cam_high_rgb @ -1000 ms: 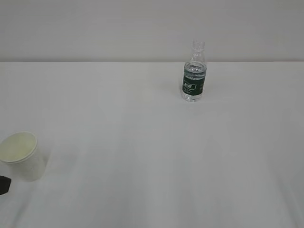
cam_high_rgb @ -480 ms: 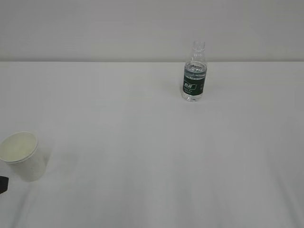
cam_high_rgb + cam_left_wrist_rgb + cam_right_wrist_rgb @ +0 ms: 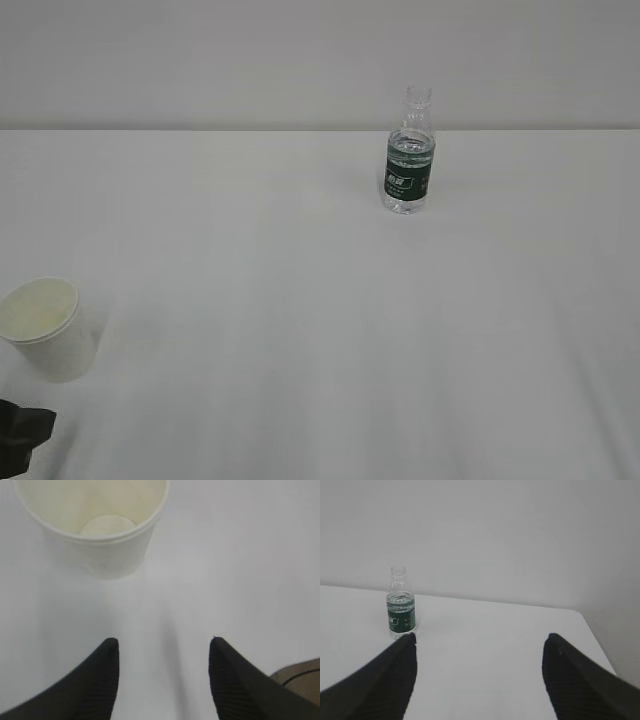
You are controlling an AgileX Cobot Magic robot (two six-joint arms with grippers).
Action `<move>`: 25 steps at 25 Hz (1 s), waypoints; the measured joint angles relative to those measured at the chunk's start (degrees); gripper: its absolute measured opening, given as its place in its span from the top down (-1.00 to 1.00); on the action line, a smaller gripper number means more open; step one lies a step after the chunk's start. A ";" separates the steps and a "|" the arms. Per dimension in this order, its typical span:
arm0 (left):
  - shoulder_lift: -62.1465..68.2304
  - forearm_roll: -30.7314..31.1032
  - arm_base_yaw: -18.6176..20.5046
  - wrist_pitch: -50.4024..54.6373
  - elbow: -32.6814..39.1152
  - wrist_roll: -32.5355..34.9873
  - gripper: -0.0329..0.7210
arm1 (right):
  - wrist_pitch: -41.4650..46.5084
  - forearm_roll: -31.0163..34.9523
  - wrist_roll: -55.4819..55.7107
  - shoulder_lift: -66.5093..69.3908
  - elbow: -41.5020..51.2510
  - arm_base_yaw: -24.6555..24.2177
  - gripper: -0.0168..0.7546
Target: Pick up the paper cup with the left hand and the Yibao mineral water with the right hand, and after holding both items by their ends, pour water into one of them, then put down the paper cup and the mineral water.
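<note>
The cup (image 3: 42,327) stands upright on the table (image 3: 300,330), mouth up. The left pincer (image 3: 162,645) sits just short of the cup, fingers spread and empty, lined up to straddle its wall. The bottle (image 3: 409,155) stands uncapped, well apart from the cup, toward the far edge. The right pincer (image 3: 480,642) is open and empty, far from the bottle. The cup is white, tapered, with a rolled rim and cream interior.

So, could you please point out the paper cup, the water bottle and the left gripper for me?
paper cup (image 3: 62,352): exterior view, on its outer side wall.
water bottle (image 3: 407,180): exterior view, on its green label.
left gripper (image 3: 164,645): left wrist view, midway between the fingertips.
</note>
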 joint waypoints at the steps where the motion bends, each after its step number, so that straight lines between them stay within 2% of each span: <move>1: 1.34 0.00 -0.63 -0.95 0.12 0.00 -0.16 | 0.00 -0.25 0.00 0.00 0.00 0.45 -0.58; 20: 4.92 -1.10 -1.25 -13.46 0.27 -1.74 -0.24 | 0.00 -0.37 0.00 0.00 0.00 0.77 -0.58; 25: 4.92 1.51 -2.83 -21.06 5.27 -9.73 -0.24 | 0.83 -0.63 0.00 0.00 0.00 0.77 -0.58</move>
